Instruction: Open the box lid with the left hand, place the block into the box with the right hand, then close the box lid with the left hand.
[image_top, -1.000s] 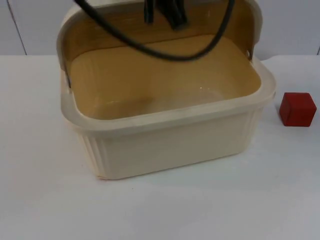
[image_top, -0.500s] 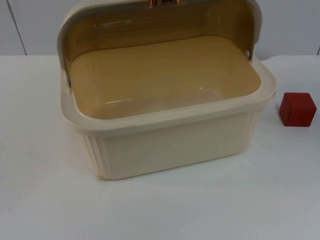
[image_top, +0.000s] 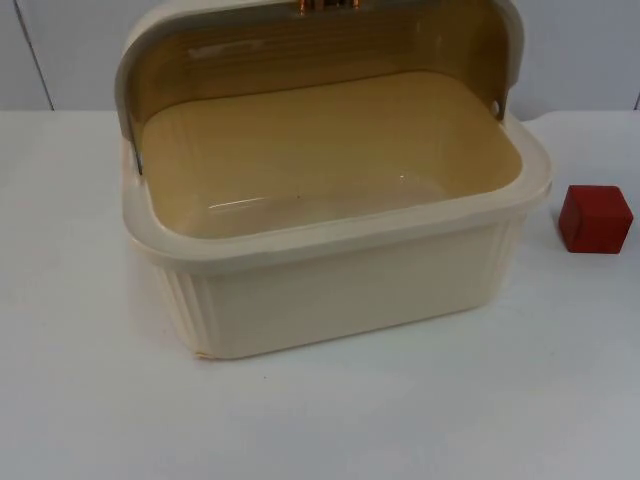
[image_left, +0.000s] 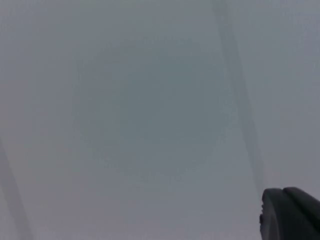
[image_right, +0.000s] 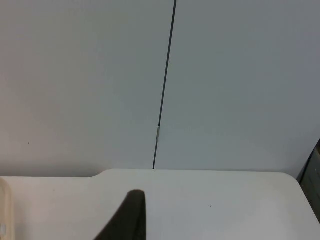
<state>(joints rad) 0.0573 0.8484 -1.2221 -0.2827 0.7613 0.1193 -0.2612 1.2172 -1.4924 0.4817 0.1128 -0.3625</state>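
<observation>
Beside the open cream box, lid up, red block sits unplaced on the counter; right pincer waits off, grip unreadable; left's too.

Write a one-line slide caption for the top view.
Cream box on the white table, its lid raised and inside bare, with the red block beside it, apart, still on the table.

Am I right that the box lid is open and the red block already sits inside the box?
Not quite: the lid is open, but the red block sits on the table beside the box, not inside it, as the top view shows.
</observation>
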